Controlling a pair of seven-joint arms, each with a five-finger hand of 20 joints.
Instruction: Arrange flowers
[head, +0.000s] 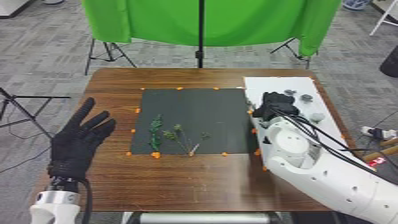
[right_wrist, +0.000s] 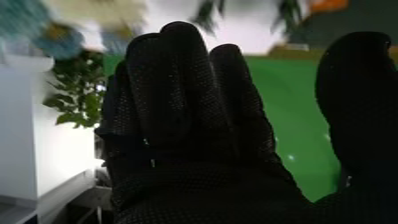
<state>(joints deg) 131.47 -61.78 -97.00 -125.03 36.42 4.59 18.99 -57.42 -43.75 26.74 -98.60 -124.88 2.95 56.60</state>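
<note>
At the table's left side my left hand (head: 75, 147) is held open, fingers straight and thumb apart. My right hand (head: 277, 104) is over the white board (head: 266, 84), close to several small grey-blue flowers (head: 306, 98). A long green stem (head: 155, 132) and a branching sprig (head: 178, 137) lie on the dark mat (head: 178, 107). In the right wrist view, my right hand (right_wrist: 169, 110) has extended fingers and a separate thumb, with nothing between them. Blue blooms (right_wrist: 60, 40), a cream bloom (right_wrist: 98, 11) and green leaves (right_wrist: 78, 90) appear beyond the fingers.
Orange markers (head: 155, 155) line the mat's edges on the brown wooden table (head: 200, 185). A green cloth (head: 160, 22) hangs on a stand behind the table. Black tripod legs (head: 27, 112) stand on the floor at the left.
</note>
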